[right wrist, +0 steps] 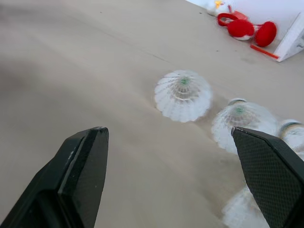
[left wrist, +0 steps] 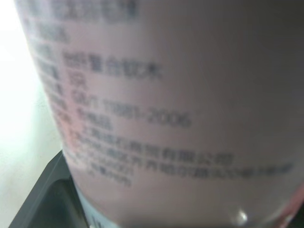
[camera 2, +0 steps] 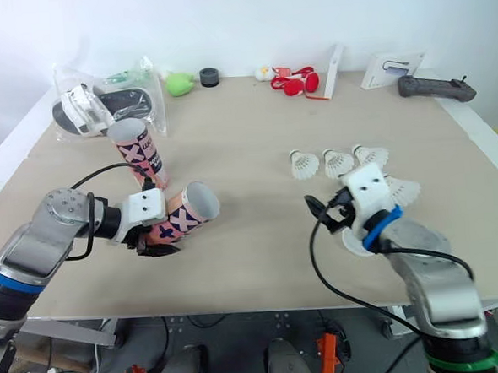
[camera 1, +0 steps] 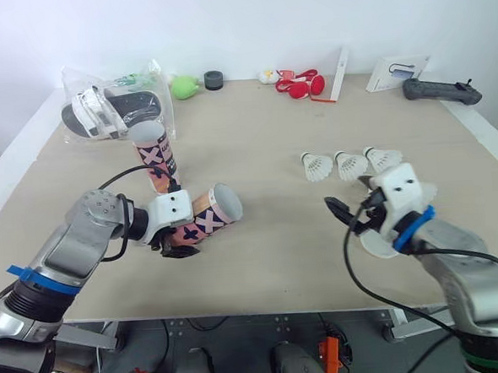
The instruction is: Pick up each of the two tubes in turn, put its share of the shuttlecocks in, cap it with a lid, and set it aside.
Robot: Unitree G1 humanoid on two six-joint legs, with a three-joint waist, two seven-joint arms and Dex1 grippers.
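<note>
A pink patterned tube (camera 1: 207, 214) is tilted with its open mouth toward the table's middle, and my left gripper (camera 1: 179, 239) is shut on its lower end. In the left wrist view the tube's printed wall (left wrist: 166, 118) sits very close, beside one black finger (left wrist: 42, 199). A second pink tube (camera 1: 154, 154) stands upright just behind it. Three shuttlecocks (camera 1: 317, 166) (camera 1: 349, 164) (camera 1: 382, 157) lie in a row right of centre, and another (camera 2: 403, 190) lies behind my right wrist. My right gripper (camera 1: 346, 213) hovers open just in front of the row, nothing between its fingers (right wrist: 80, 166).
Along the back edge lie a clear bag with sandals (camera 1: 109, 110), a green toy (camera 1: 185, 86), a small black round cap (camera 1: 214, 79), red items (camera 1: 302, 84), a white card (camera 1: 340, 73), a white box (camera 1: 394, 72) and a black controller (camera 1: 442, 90).
</note>
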